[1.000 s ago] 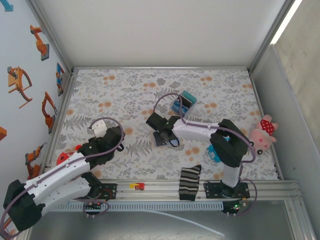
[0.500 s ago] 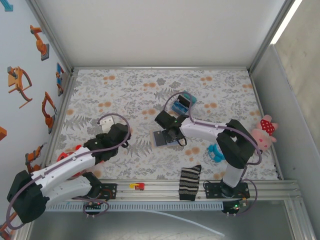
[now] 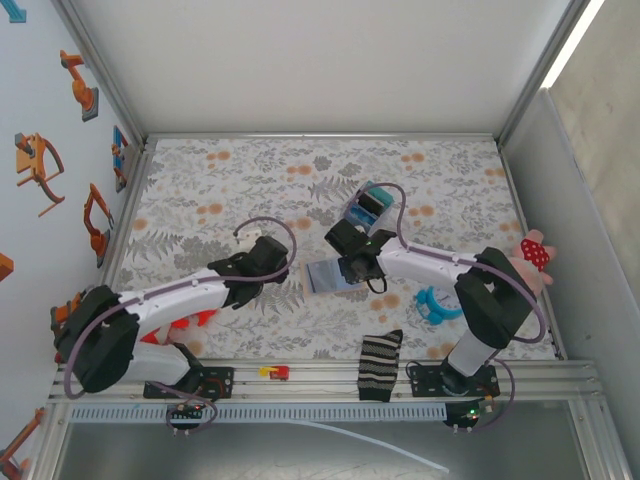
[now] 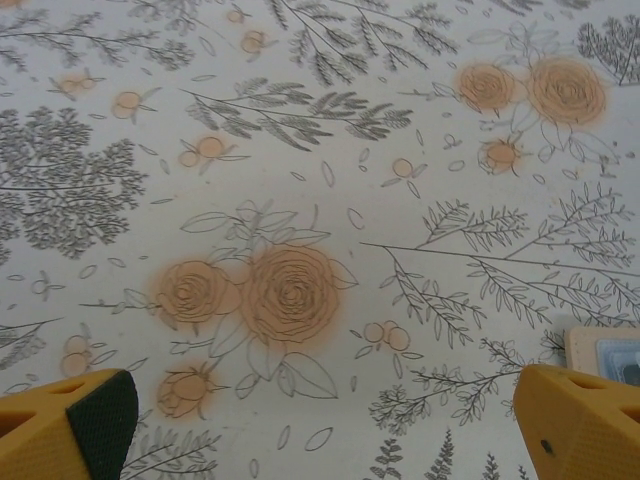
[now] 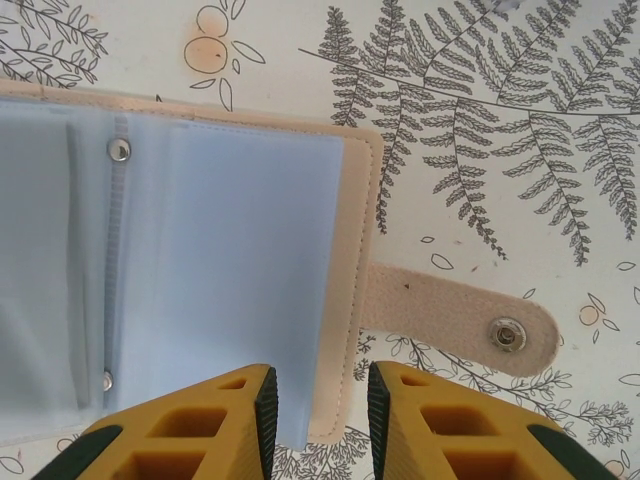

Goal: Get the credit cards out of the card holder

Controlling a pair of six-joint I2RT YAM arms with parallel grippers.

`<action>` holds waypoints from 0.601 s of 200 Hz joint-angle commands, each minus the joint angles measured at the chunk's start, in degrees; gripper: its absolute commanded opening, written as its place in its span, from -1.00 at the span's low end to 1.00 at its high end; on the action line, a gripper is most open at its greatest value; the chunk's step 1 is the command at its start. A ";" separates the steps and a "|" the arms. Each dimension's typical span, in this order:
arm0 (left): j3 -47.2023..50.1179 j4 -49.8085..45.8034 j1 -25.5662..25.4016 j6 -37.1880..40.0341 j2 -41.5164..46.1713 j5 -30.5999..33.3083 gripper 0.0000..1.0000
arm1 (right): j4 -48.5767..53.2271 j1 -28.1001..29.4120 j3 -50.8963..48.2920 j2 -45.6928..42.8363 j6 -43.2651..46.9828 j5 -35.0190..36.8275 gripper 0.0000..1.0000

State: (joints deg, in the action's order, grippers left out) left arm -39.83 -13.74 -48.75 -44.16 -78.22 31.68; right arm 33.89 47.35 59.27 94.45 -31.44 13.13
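The card holder (image 3: 322, 277) lies open and flat on the flowered cloth, its light blue inner panels (image 5: 230, 260) facing up and its tan strap with a snap (image 5: 470, 315) stretched out to the right. No credit cards can be made out; they are hidden. My right gripper (image 3: 352, 270) (image 5: 322, 395) hovers over the holder's right edge, jaws a little apart, with the tan border and bare cloth showing between them. My left gripper (image 3: 270, 255) (image 4: 320, 430) stands wide open over bare cloth just left of the holder, whose corner (image 4: 605, 350) peeks in by the right finger.
A blue, teal and black block (image 3: 367, 205) sits behind the right gripper. A light blue ring (image 3: 436, 307), a striped sock (image 3: 379, 365) and a pink plush (image 3: 527, 265) lie to the right and front. A red object (image 3: 195, 320) lies under the left arm.
The left arm has swung right, toward the card holder. The right gripper has shifted slightly right, and the holder now lies spread open, blue side up.
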 commanded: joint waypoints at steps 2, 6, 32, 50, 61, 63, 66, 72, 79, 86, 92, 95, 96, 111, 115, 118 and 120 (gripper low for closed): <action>-4.68 2.26 -1.32 2.35 -6.29 -0.33 0.94 | -0.67 -0.33 -0.73 -1.46 -1.43 0.52 -0.39; -5.22 2.09 -1.53 1.98 -7.16 -0.22 0.94 | -0.73 -0.33 -0.69 -1.54 -1.54 0.37 -0.40; -5.90 3.85 -1.63 -0.11 -8.22 -0.42 0.94 | -3.57 -0.29 -2.38 -3.35 -1.27 -2.94 -0.45; -5.52 3.16 -0.26 -3.09 -7.44 -0.21 0.94 | -7.43 -0.21 -4.53 -5.35 -1.35 -6.13 -0.51; -5.43 2.32 1.10 -4.59 -7.22 -0.68 0.94 | -9.97 0.18 -5.84 -6.26 -1.52 -7.67 -0.53; -5.43 2.18 1.33 -4.83 -7.11 -0.82 0.94 | -10.24 0.19 -6.07 -6.40 -1.54 -7.78 -0.53; -5.43 2.01 1.68 -5.04 -7.05 -0.94 0.94 | -10.76 0.52 -6.20 -6.54 -1.60 -7.84 -0.53; -5.43 1.75 2.30 -5.28 -6.97 -1.32 0.94 | -11.47 1.03 -6.31 -6.73 -1.76 -7.73 -0.53; -5.60 1.24 2.89 -5.55 -6.88 -1.64 0.94 | -11.95 1.81 -6.21 -6.67 -1.79 -7.47 -0.53; -5.61 0.73 3.53 -5.85 -6.81 -1.82 0.94 | -12.20 2.57 -5.73 -6.37 -1.79 -7.05 -0.53; -5.68 0.44 4.13 -6.14 -6.67 -2.01 0.94 | -12.35 3.46 -5.22 -6.08 -1.74 -6.68 -0.51; -5.59 0.45 4.38 -6.34 -6.60 -2.21 0.94 | -12.43 3.90 -4.95 -5.78 -1.72 -6.49 -0.51; -5.56 0.46 4.46 -6.36 -6.51 -2.27 0.94 | -12.44 3.98 -4.90 -5.64 -1.71 -6.42 -0.50; -5.06 0.47 5.81 -6.86 -5.95 -3.31 0.94 | -12.44 5.93 -3.12 -3.96 -1.48 -5.79 -0.42; -4.88 0.62 6.20 -6.95 -5.71 -3.57 0.94 | -12.43 6.36 -2.60 -3.39 -1.35 -5.71 -0.41; -4.78 0.64 6.33 -6.93 -5.58 -3.81 0.94 | -12.44 6.69 -2.26 -2.97 -1.32 -5.72 -0.41; -4.70 0.71 6.55 -7.02 -5.40 -3.95 0.94 | -12.44 6.94 -2.06 -2.68 -1.29 -5.60 -0.40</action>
State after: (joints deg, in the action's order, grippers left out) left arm -44.66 -11.64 -43.81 -48.88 -86.13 29.65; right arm 23.42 51.83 54.02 89.45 -32.29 6.87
